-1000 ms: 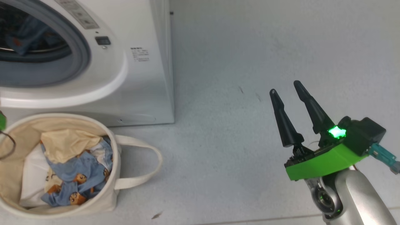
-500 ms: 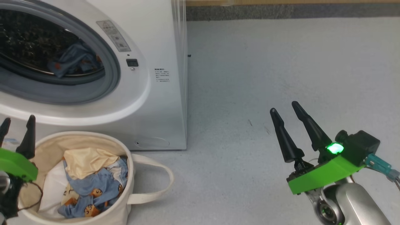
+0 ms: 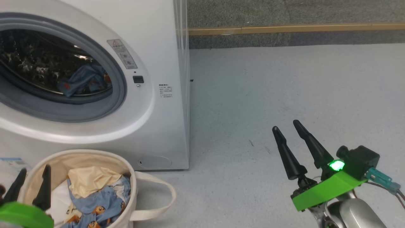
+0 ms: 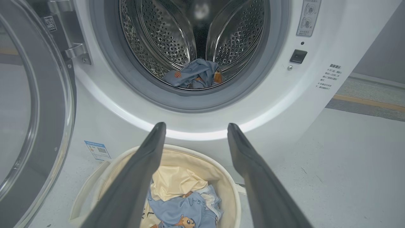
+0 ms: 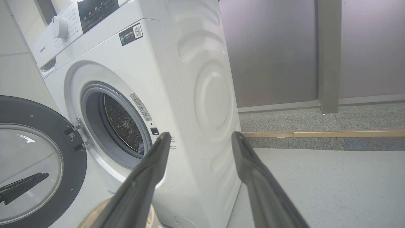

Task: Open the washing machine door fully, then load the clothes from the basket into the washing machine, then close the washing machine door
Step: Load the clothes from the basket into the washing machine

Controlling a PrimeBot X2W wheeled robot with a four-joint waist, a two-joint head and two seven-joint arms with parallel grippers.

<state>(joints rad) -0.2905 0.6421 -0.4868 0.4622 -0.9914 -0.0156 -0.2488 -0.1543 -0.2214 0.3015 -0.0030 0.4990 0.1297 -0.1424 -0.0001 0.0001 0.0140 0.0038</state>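
You see your left tool (image 3: pixel 34 171) and your right tool (image 3: pixel 285 125), both with fingers spread wide, pointing up and forward.

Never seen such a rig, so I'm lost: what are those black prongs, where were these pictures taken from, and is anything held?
It's a two-armed robot doing laundry. The black prongs belong to its left end effector and right end effector; both are open and hold nothing. One picture looks down from its head; the other two look out from each wrist. On the floor stand the washing machine, door open, and the basket of clothes. One blue garment lies in the drum.
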